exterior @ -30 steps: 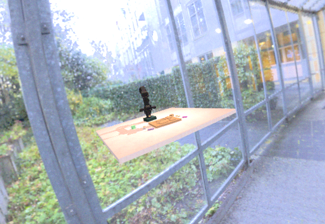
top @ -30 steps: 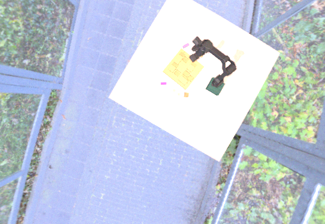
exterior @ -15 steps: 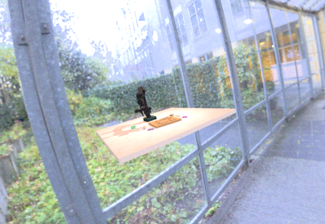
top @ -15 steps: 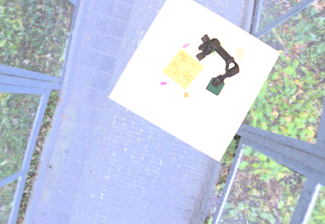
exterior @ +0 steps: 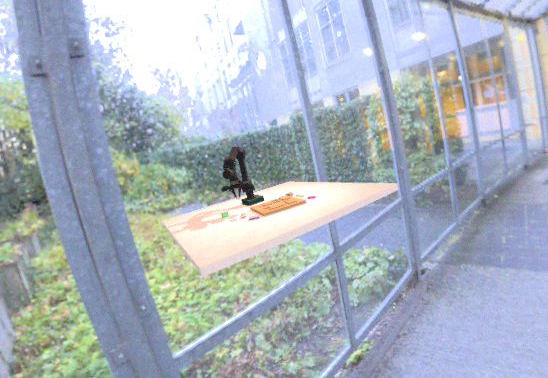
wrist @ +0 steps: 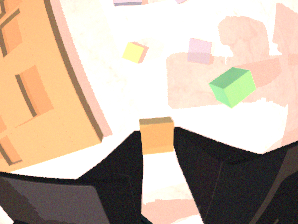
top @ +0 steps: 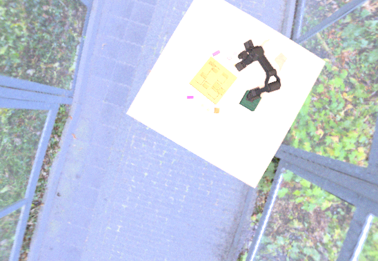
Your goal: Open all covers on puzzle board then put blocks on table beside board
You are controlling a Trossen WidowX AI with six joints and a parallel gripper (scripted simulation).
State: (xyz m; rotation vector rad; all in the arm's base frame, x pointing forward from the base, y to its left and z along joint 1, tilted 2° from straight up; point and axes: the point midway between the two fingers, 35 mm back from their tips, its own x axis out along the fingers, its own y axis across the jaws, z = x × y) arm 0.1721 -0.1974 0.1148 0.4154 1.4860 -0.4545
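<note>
My gripper (wrist: 156, 135) (exterior: 236, 195) is shut on an orange block (wrist: 157, 139), held above the table beside the puzzle board (top: 215, 101) (exterior: 270, 210) (wrist: 80, 132). The wrist view shows recesses in the board; which covers stand open is too small to tell. A green block (wrist: 235, 87) (exterior: 224, 214), a yellow block (wrist: 133, 52) and a pale purple block (wrist: 200, 50) lie off the board. A magenta block (top: 216, 53) (exterior: 254, 218) lies near one corner, another magenta block (top: 190, 97) (exterior: 311, 197) beyond another side. An orange block (top: 216, 110) lies near the board's lower corner.
The arm's dark green base (top: 247, 104) (exterior: 253, 200) stands on the table (top: 241, 142) (exterior: 200, 251), to the right of the board in the top view. The arm bends round above the table, and its hand is close to the board's upper right side.
</note>
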